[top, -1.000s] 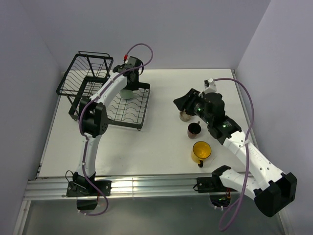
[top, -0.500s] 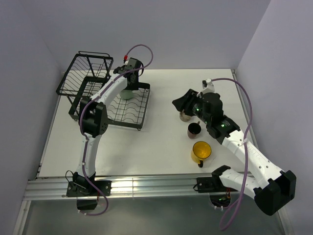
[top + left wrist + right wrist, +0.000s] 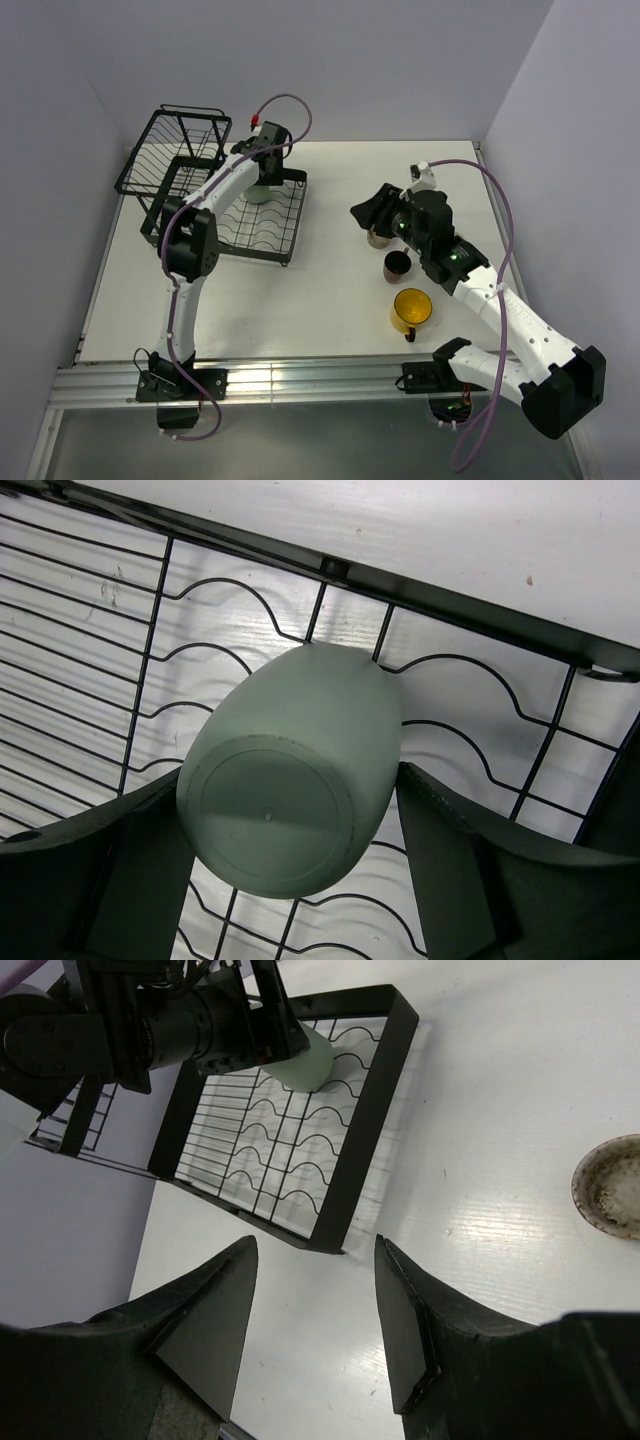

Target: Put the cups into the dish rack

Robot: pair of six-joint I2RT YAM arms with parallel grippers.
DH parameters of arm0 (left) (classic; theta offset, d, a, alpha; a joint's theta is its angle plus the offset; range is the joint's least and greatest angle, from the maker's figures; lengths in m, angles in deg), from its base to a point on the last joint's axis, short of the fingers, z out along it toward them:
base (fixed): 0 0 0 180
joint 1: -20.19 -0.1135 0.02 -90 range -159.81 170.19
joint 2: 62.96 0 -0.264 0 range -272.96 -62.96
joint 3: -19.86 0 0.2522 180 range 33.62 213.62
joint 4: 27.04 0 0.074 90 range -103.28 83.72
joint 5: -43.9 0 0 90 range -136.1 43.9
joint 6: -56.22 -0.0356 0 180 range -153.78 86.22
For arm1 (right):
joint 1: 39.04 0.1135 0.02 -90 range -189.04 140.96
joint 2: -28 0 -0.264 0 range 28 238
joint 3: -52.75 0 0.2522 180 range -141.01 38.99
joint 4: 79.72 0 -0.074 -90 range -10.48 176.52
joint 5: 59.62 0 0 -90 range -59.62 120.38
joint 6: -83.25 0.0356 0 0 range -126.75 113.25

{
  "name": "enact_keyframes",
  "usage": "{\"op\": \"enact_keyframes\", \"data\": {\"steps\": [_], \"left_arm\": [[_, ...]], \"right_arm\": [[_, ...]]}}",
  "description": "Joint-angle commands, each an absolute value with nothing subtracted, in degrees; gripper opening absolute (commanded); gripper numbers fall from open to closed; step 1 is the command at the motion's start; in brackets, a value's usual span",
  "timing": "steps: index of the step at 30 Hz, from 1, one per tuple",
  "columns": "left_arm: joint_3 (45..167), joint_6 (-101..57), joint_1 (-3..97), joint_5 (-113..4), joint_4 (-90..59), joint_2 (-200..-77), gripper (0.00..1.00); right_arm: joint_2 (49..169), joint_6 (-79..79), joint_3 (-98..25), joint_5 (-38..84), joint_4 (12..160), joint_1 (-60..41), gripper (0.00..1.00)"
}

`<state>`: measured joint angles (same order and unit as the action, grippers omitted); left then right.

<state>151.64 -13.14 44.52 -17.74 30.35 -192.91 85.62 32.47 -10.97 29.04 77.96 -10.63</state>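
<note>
Left hand (image 3: 290,785): fingers opening around the pale green tumbler (image 3: 290,750), one on each side. The tumbler is tilted, with its base toward the wrist camera and its mouth down against the curved plate slots of the dish rack (image 3: 450,613). In the top view it sits at the 12 o'clock end of the flat tray section.

Right hand (image 3: 315,1242): fingers spread, nothing between them, hanging above the table (image 3: 330,300).

Beige speckled cup (image 3: 610,1182): upright on the table, mouth open upward, at 3 o'clock from the right hand in the wrist view. From above it is just beside that hand, at 5 o'clock.

Dark brown mug (image 3: 398,264): on the table, at 5 o'clock from the beige cup, near it.

Yellow mug (image 3: 411,308): on the table, at 6 o'clock from the brown mug, handle toward the arm bases.

Governing relation, as judged: the right arm is much nearer all three loose cups. The beige cup's long axis stands vertical, so the spread fingers would need to shift toward 3 o'clock before closing. The rack lies at 9 o'clock, well apart from the cups.
</note>
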Motion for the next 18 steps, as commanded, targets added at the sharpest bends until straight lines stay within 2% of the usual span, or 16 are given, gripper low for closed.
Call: {"op": "enact_keyframes", "data": {"steps": [1, 18], "left_arm": [[149.6, -13.1, 44.4, -16.7, 29.2, -188.2, 0.80], [145.2, -12.8, 45.5, -12.6, 24.6, -182.3, 0.82]], "right_arm": [[85.7, 31.1, -13.6, 30.3, 79.4, -9.9, 0.58], [85.4, 30.5, -13.9, 30.3, 78.9, -9.4, 0.59]]}}
